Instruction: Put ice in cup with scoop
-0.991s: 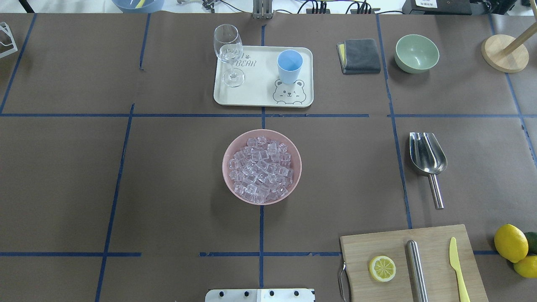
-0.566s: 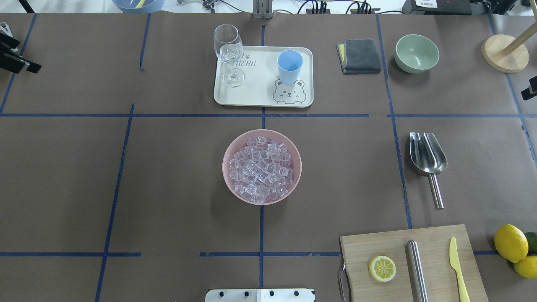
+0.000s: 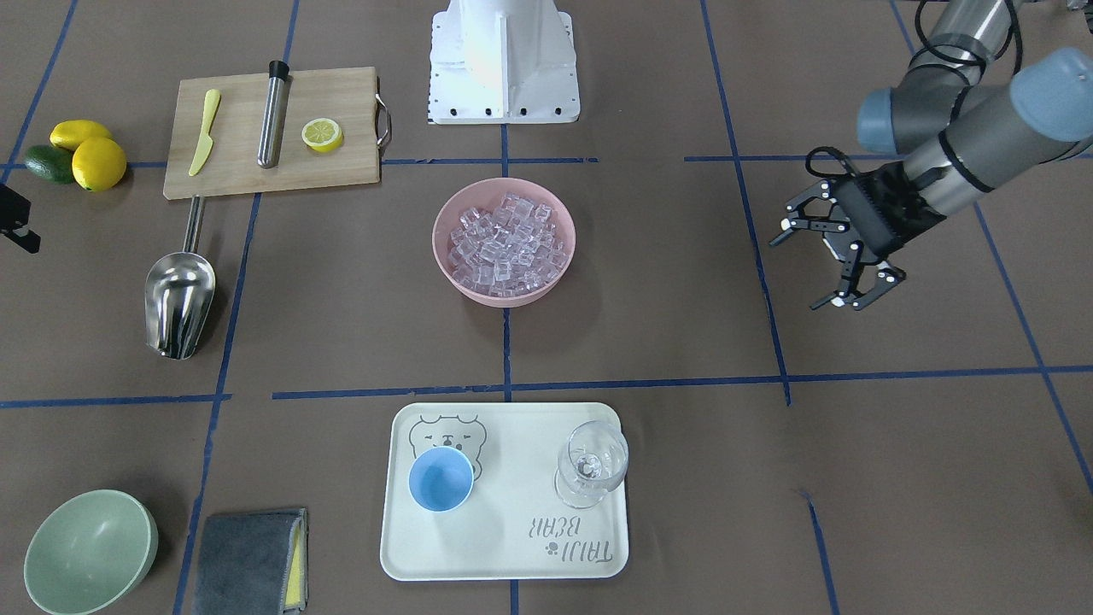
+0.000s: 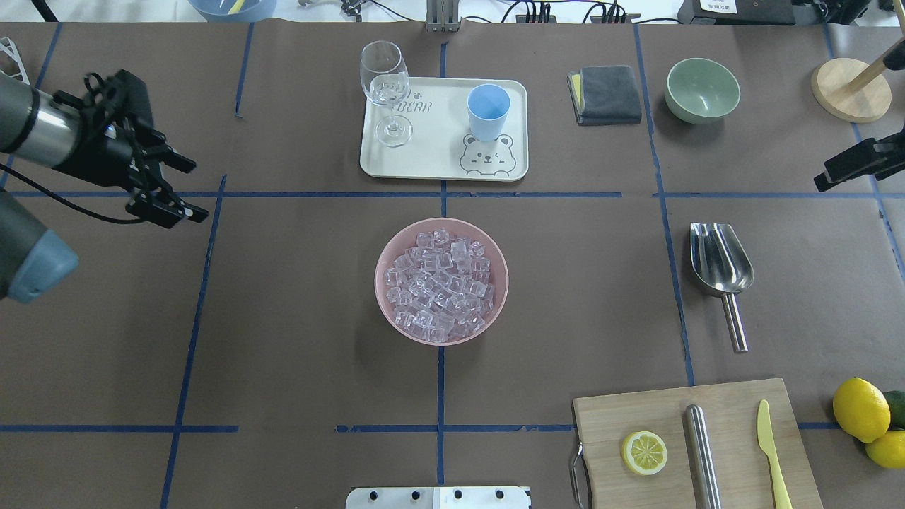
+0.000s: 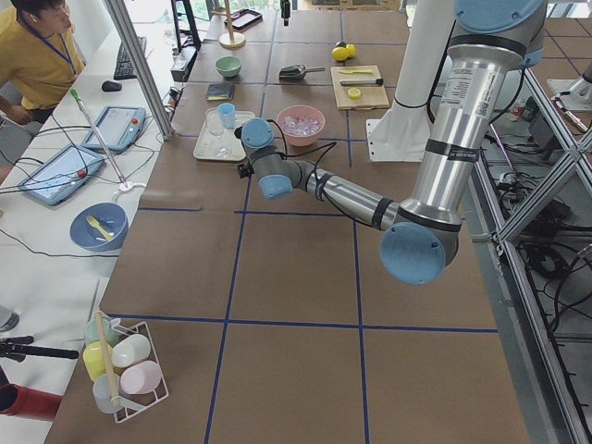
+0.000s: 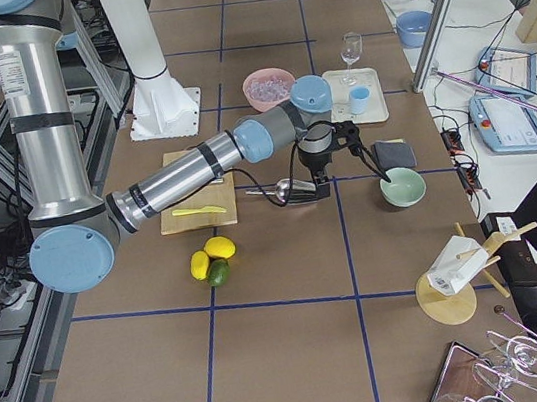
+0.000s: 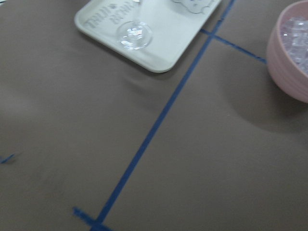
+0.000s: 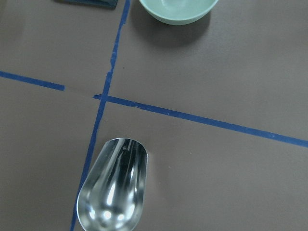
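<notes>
**A:** anyone spot readable text anywhere in this setup?

**B:** pretty much just the tray (image 4: 438, 159). There are 2 lines printed in 1 corner. "BEAR" is clear, with a tiny paw print (image 4: 418, 92) above it. The word above looks like "TAIJI". From overhead the wine glass (image 4: 385, 92) covers part of it, and the front-facing view shows it upside down. There's also a cartoon bear face (image 4: 488, 154) drawn on the tray.

**A:** stickers on the arms?

**B:** there's a label (image 5: 460, 88) on the left arm (image 5: 444, 157) and a sticker (image 6: 14, 67) on the right arm (image 6: 43, 144). The print's too small to read on both.
</notes>
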`<action>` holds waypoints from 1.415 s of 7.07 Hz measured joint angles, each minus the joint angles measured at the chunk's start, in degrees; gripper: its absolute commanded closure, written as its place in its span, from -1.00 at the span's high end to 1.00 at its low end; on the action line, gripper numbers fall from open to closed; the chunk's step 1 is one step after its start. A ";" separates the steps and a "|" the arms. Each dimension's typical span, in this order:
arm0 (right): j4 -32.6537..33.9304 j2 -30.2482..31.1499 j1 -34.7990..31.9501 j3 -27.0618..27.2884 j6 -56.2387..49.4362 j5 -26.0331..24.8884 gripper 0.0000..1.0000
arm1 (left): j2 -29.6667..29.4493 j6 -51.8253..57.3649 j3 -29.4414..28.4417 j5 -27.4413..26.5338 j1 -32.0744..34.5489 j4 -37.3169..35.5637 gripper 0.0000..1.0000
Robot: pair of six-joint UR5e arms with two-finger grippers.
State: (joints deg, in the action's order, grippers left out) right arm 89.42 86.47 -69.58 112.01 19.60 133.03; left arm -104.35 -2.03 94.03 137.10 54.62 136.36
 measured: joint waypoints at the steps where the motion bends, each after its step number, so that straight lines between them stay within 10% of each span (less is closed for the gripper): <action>1: -1.76 0.11 2.22 0.06 2.41 -0.56 1.00 | -0.38 0.07 -2.28 -1.12 -3.14 3.94 0.99; 10: -11.88 2.23 15.18 1.61 24.42 -7.60 1.00 | -10.65 -7.21 -10.06 -20.04 -25.56 19.99 0.98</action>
State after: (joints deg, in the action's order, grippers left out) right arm 77.55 88.69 -54.40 113.62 44.02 125.43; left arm -115.00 -9.24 83.97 117.06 29.07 156.34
